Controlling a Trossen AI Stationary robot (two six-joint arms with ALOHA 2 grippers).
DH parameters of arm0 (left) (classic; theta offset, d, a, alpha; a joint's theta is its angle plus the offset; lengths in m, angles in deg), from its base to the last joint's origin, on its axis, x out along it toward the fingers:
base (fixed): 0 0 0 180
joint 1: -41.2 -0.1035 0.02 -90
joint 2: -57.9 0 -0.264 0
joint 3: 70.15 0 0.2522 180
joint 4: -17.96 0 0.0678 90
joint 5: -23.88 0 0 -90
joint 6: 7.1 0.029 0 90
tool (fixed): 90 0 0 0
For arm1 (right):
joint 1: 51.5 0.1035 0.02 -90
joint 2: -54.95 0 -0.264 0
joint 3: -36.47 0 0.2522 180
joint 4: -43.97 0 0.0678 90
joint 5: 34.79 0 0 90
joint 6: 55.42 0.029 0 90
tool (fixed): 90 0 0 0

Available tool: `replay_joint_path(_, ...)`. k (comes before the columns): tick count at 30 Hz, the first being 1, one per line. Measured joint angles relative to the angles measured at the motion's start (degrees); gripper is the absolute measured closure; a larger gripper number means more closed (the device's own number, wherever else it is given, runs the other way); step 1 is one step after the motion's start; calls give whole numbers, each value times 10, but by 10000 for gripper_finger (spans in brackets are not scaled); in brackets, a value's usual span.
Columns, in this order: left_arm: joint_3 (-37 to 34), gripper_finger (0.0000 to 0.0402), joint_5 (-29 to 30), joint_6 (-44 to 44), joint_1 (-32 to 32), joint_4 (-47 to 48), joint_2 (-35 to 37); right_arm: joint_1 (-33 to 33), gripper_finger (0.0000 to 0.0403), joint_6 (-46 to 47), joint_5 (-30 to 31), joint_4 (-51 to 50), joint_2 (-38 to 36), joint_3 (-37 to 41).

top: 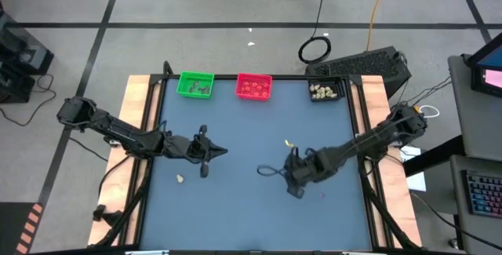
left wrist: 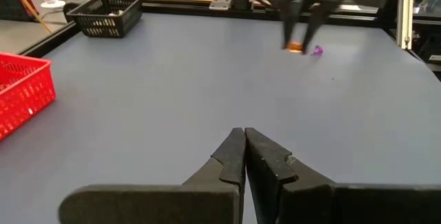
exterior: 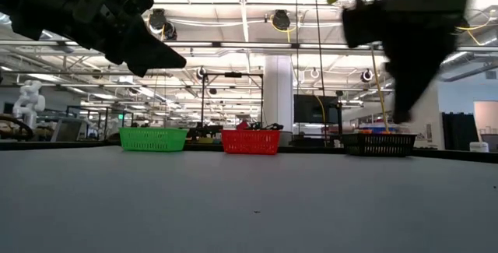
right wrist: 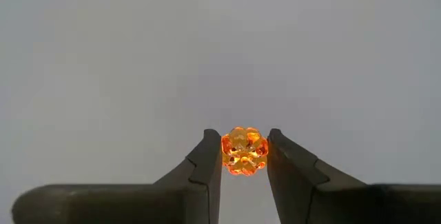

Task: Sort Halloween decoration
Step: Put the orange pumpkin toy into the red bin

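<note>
The right pincer (right wrist: 241,156) is part open over a round orange trinket (right wrist: 243,151) showing no long axis; the left pincer (left wrist: 244,156) is clenched empty.

Bright, even overhead light; glaring ceiling lamps (exterior: 280,21), blurred backlit arms, soft shadows.

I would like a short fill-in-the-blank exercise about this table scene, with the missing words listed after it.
1. The right tool is part open over a tiny ____ translucent trinket.
2. The left tool is ____ and holds nothing.
3. The red plastic basket stands between the green plastic basket and the ____ one.

Missing words: orange; shut; black
</note>
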Motion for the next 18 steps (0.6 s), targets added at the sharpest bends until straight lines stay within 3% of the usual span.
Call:
replay_joint_path(10,0,385,0,-2,0,0,0,-194,318,-239,63,105,0,-34)
replay_joint_path(18,0,385,0,-2,0,0,0,-358,318,-411,62,203,17,-86)
